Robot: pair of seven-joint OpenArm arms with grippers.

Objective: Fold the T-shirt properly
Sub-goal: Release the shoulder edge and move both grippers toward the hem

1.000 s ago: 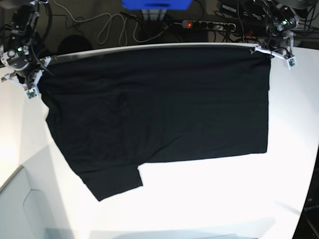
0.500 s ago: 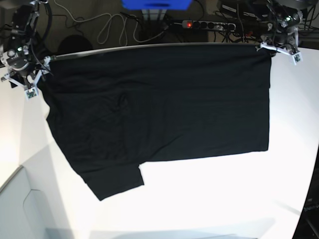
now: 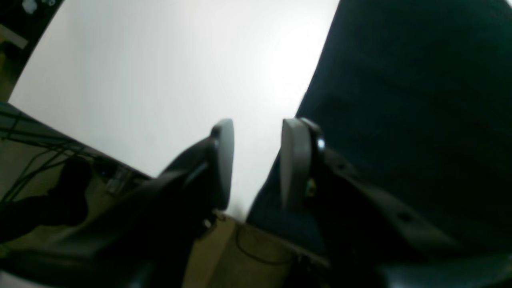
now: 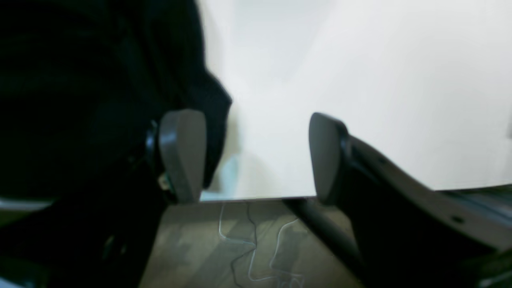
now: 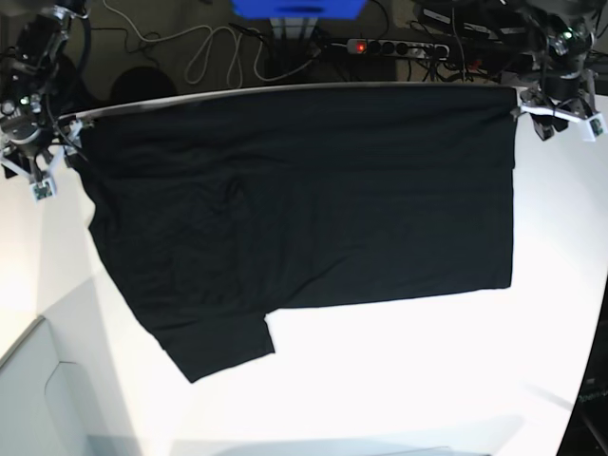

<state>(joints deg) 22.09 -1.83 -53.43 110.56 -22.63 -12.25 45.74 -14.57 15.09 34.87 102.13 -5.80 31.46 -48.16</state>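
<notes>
One T-shirt (image 5: pixel 304 199), black and plain on the side facing up, lies spread flat on one white table (image 5: pixel 427 380); its long upper edge runs along the table's far rim, and a single short sleeve (image 5: pixel 214 347) juts toward the near side at lower left in the base view. Two grippers flank the cloth, one at each far corner. The left gripper (image 5: pixel 560 112), at the right of the base view, hangs just off the shirt's corner; in its wrist view its two fingers (image 3: pixel 222 160) stand apart with bare table showing between them, the cloth lying beside and behind one finger, nothing pinched. The right gripper (image 5: pixel 43 166), at the left of the base view, sits just beyond the opposite corner; its two fingers (image 4: pixel 182 152) are spread wide, the gap holding only table and floor, the shirt's edge just beside one finger. Behind the table lie one power strip (image 5: pixel 397 47) and several loose cables (image 5: pixel 204 52).
</notes>
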